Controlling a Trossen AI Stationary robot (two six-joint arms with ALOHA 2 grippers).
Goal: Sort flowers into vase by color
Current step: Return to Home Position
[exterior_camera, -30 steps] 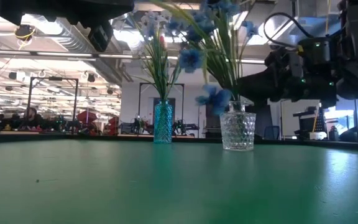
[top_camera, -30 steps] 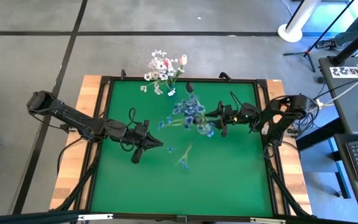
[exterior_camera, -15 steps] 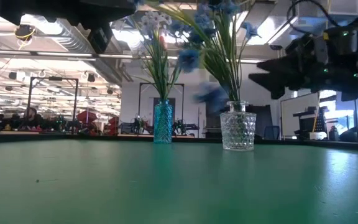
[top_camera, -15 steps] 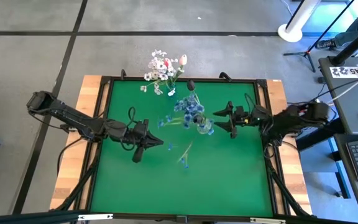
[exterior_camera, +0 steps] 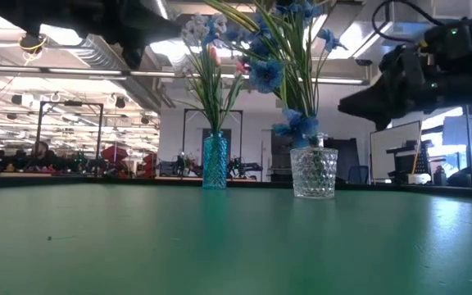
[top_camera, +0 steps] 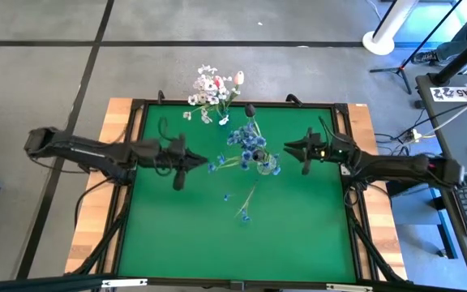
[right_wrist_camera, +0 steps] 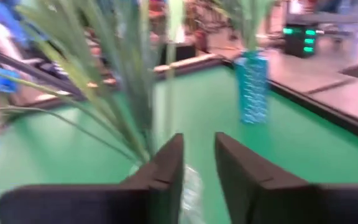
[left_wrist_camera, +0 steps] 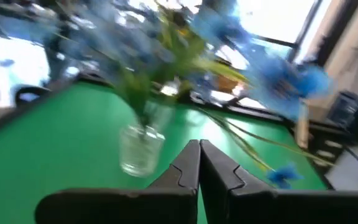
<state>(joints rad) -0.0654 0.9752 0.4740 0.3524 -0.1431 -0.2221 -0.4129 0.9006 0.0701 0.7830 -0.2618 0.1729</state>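
A clear faceted glass vase [top_camera: 267, 165] [exterior_camera: 313, 171] stands mid-table with blue sprays [top_camera: 248, 144] upright in it. A teal vase [exterior_camera: 215, 161] [right_wrist_camera: 253, 87] at the far edge holds white blossoms and pink buds [top_camera: 214, 88]. One blue spray [top_camera: 245, 203] hangs out of the clear vase toward the near edge, above the mat. My left gripper [top_camera: 186, 159] [left_wrist_camera: 199, 163] is shut and empty, left of the clear vase [left_wrist_camera: 141, 148]. My right gripper [top_camera: 297, 151] [right_wrist_camera: 198, 163] is open, just right of that vase, touching nothing.
The green mat [top_camera: 177, 235] sits in a black frame [top_camera: 347, 186] on a wooden table. The hanging spray's stem [left_wrist_camera: 248, 147] and its blue blossom [left_wrist_camera: 285, 176] are beyond my left fingers. The room behind holds benches and equipment.
My right gripper has drawn back from the clear vase toward the table's right edge, its arm stretching out lower. A blue blossom low on that vase swung and has settled. My left gripper has moved toward the far edge, staying shut.
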